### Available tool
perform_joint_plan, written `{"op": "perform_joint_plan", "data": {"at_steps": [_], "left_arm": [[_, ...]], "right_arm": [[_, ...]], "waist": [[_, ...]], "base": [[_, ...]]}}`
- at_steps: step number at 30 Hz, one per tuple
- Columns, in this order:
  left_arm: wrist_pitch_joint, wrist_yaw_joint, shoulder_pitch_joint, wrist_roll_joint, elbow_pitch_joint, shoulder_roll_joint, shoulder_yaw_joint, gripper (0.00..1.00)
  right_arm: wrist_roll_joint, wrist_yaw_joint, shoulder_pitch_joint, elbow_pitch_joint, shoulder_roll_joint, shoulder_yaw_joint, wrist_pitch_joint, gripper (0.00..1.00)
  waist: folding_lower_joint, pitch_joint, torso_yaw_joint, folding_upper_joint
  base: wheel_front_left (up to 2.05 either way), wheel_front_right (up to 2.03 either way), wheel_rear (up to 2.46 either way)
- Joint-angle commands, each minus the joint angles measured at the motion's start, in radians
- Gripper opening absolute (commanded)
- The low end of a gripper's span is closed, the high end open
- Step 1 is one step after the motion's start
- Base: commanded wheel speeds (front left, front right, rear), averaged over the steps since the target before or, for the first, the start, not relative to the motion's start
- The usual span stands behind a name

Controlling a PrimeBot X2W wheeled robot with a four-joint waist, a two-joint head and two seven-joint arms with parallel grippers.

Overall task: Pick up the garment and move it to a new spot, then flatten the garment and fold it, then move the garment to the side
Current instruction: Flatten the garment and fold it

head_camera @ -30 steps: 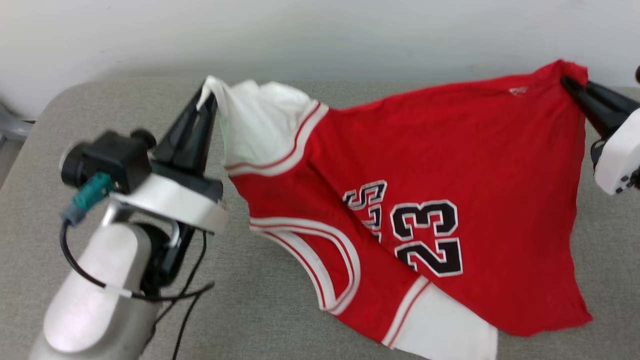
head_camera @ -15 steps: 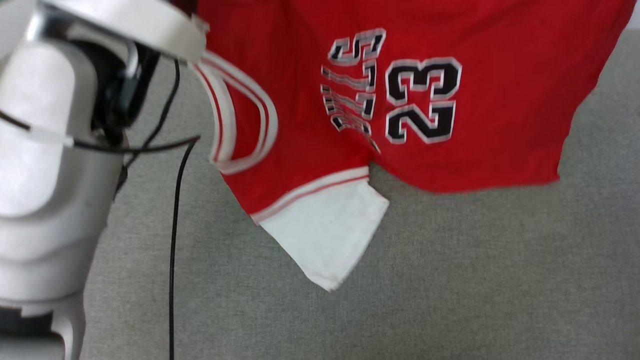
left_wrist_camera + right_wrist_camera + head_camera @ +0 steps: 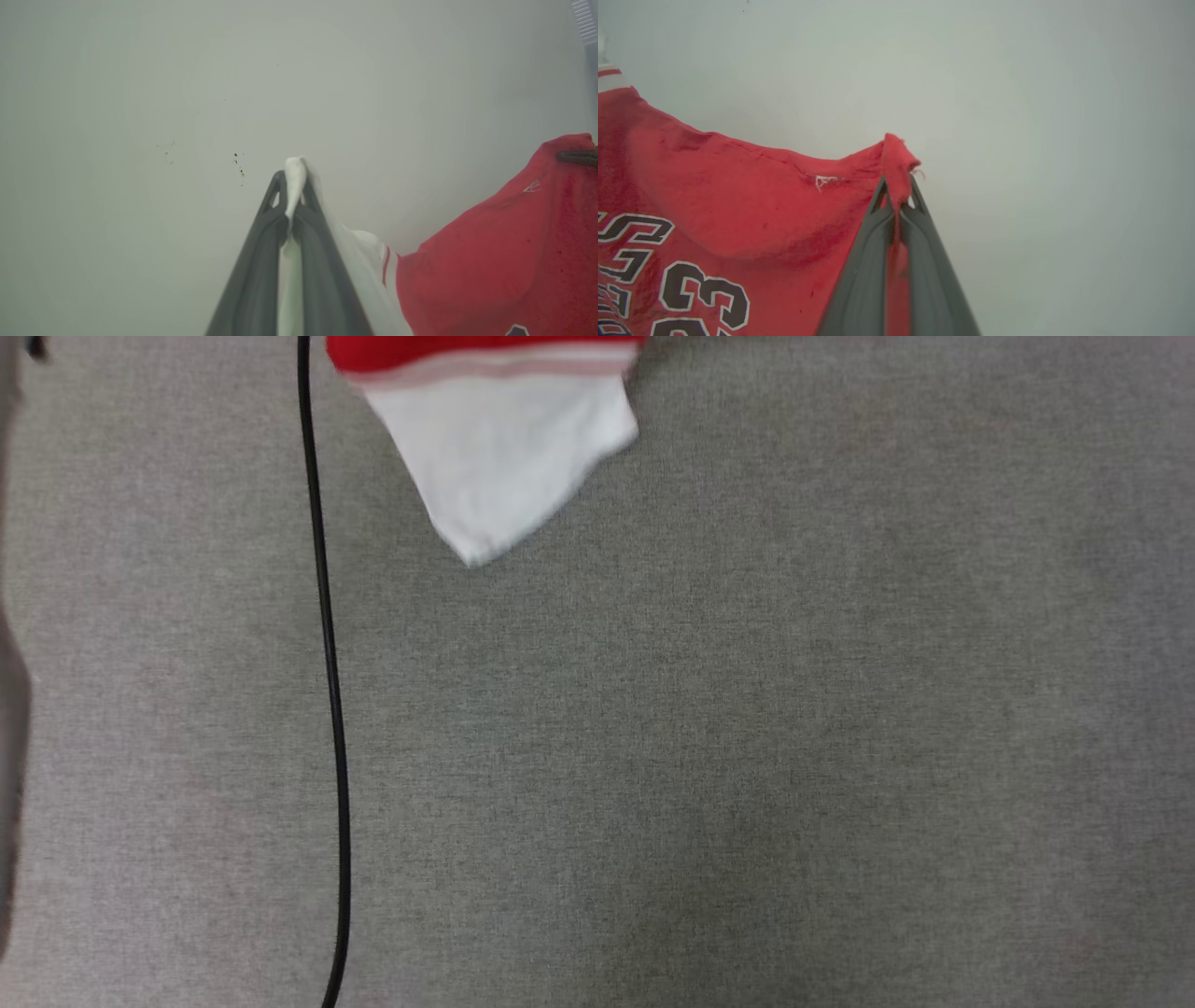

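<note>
one garment (image 3: 714, 200), two hands: left hand (image 3: 290, 183), right hand (image 3: 897, 187); one black cable (image 3: 327, 616).

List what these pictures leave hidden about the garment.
Head view: most of the garment is cut off by the top edge; the black cable runs off top and bottom.
Left wrist view: the left pincer hides how much white fabric it pinches.
Right wrist view: chest lettering cut by left and bottom edges.
</note>
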Motion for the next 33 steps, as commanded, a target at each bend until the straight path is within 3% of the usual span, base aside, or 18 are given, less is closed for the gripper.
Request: {"op": "perform_joint_plan", "data": {"at_steps": [1,9,16,27,33], "left_arm": [[-0.010,-0.003,-0.048,0.004,0.028,0.003,-0.006,0.00],[-0.079,-0.008,-0.259,-0.009,0.162,-0.005,-0.038,0.00],[-0.126,-0.009,-0.278,-0.051,0.261,0.001,-0.105,0.00],[-0.188,-0.010,-0.122,-0.164,0.296,0.037,-0.205,0.00],[-0.202,-0.003,0.128,-0.215,0.193,0.091,-0.170,0.00]], "right_arm": [[-0.015,-0.001,-0.046,0.020,0.012,0.010,-0.005,0.00],[-0.044,-0.001,-0.260,0.133,0.017,0.053,-0.050,0.00],[-0.026,-0.001,-0.307,0.235,0.026,0.102,-0.099,0.00],[0.076,-0.001,-0.167,0.318,0.038,0.257,-0.183,0.00],[0.192,-0.001,0.002,0.290,-0.002,0.380,-0.208,0.00]], "waist": [[-0.0002,0.025,-0.004,0.0000],[-0.0002,0.077,0.008,0.0000],[-0.0002,0.131,0.021,0.0000],[-0.0002,0.149,0.016,0.0000],[-0.0002,0.099,0.016,0.0000]], "base": [[0.00,0.00,0.00],[0.00,0.00,0.00],[0.00,0.00,0.00],[0.00,0.00,0.00],[0.00,0.00,0.00]]}}
